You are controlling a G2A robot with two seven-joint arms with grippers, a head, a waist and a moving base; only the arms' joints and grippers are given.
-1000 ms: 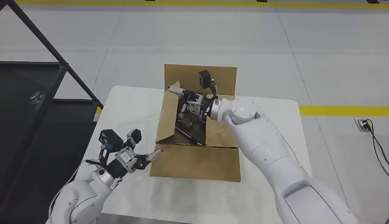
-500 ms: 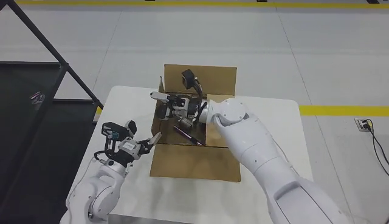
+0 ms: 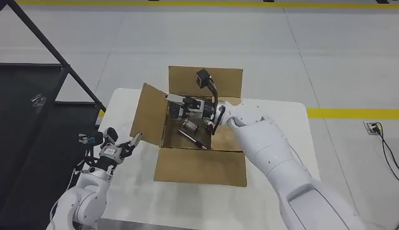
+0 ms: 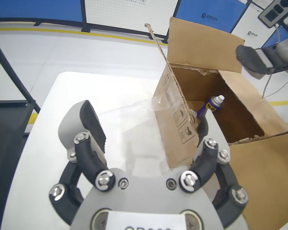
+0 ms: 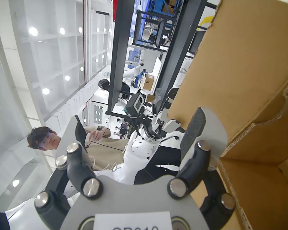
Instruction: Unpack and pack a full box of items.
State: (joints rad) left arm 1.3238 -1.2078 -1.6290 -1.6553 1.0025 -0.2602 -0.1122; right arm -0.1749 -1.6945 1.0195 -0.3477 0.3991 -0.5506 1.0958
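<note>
Both my grippers are spread at the open box.

From above, the cardboard box [image 3: 199, 164] sits mid-frame on the white surface [image 3: 128, 102] with its flaps out. My right gripper [image 3: 179, 107] is in its upper part, with a dark pen-like item [image 3: 193, 139] just below it in the frame. My left gripper [image 3: 129, 146] is at lower left, just beside the left flap [image 3: 149, 115]. In my left wrist view, the left gripper [image 4: 144, 123] is spread wide and the flap's corner lies between the fingers, perhaps touching one, though I cannot be sure. A spray can [image 4: 214, 104] leans inside the box. In my right wrist view, the right gripper [image 5: 136, 132] is spread and holds nothing, one finger [image 5: 196, 130] close to the box's cardboard.
</note>
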